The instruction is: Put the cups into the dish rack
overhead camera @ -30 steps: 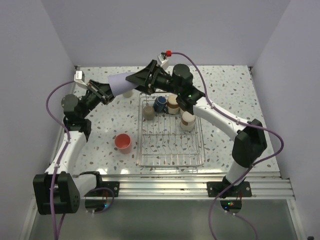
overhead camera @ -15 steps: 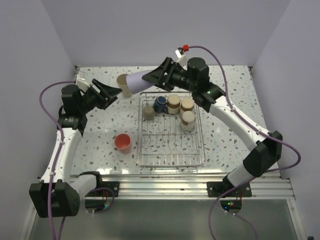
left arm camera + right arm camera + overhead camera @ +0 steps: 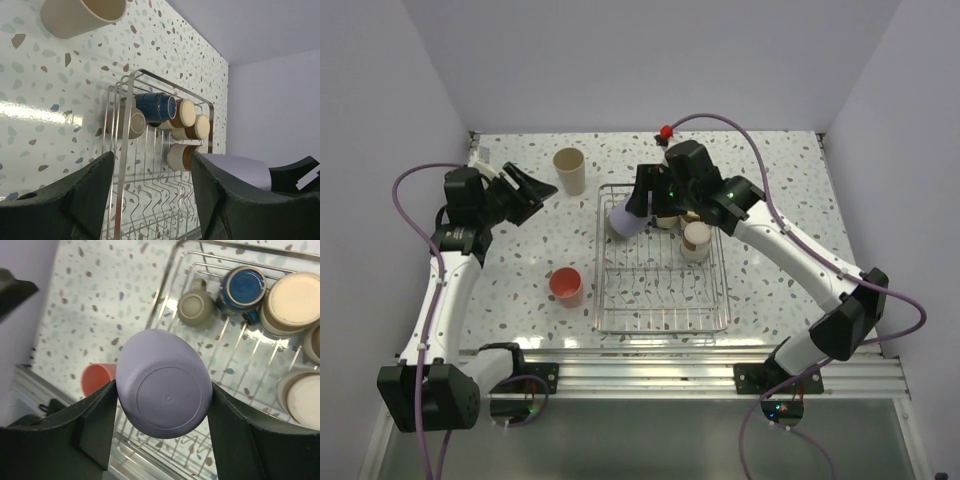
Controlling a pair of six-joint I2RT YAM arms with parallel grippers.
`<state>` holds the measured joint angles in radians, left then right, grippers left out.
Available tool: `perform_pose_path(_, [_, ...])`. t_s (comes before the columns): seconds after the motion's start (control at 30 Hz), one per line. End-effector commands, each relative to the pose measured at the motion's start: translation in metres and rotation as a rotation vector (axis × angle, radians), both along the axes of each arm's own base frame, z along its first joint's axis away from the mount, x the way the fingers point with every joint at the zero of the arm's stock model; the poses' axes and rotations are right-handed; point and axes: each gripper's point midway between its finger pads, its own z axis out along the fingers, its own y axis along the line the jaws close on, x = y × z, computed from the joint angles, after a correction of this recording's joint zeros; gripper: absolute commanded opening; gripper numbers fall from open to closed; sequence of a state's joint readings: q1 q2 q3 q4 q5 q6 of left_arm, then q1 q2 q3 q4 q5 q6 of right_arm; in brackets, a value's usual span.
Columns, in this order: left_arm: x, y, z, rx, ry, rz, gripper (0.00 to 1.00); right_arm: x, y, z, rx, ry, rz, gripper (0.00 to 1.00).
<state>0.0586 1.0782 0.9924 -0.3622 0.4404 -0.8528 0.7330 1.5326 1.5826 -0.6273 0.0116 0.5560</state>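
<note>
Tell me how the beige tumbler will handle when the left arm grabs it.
The beige tumbler stands upright, tall on a narrower base, so a push near the rim would probably tip it. It looks like thin plastic: likely light and rigid. Its smooth, tapered wall may slip in a loose pinch.

Far end of the rack (image 3: 660, 290) is packed: blue mug (image 3: 155, 106), tan cups (image 3: 696, 238), plus the right gripper (image 3: 164, 410) hanging over that corner with the lavender tumbler (image 3: 623, 220). Near half is bare wire, wide open from above. Coral cup (image 3: 565, 286) and beige tumbler (image 3: 569, 170) stand left of the rim, with free table (image 3: 550, 235) between them.
</note>
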Motion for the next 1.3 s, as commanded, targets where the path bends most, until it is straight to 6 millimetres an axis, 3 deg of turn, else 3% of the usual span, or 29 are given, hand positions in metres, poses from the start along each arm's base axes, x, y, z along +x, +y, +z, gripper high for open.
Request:
perform_pose_path(0.0, [0.004, 0.004, 0.007, 0.033, -0.024, 0.003, 0.66, 0.007, -0.027, -0.027, -0.190, -0.018, -0.060, 0.00])
perform_pose_path(0.23, [0.007, 0.004, 0.007, 0.035, -0.024, 0.001, 0.66, 0.014, -0.033, -0.067, -0.295, 0.015, -0.067, 0.00])
perform_pose_path(0.57, [0.010, 0.004, 0.002, 0.042, -0.018, -0.005, 0.66, 0.027, -0.038, -0.098, -0.402, 0.025, -0.085, 0.00])
perform_pose_path(1.07, [0.014, 0.005, -0.005, 0.046, -0.006, -0.011, 0.65, 0.015, -0.052, -0.157, -0.511, 0.117, -0.074, 0.00])
perform_pose_path(1.27, [0.014, 0.004, -0.007, 0.049, -0.002, -0.018, 0.65, 0.018, -0.056, -0.163, -0.536, 0.121, -0.090, 0.00])
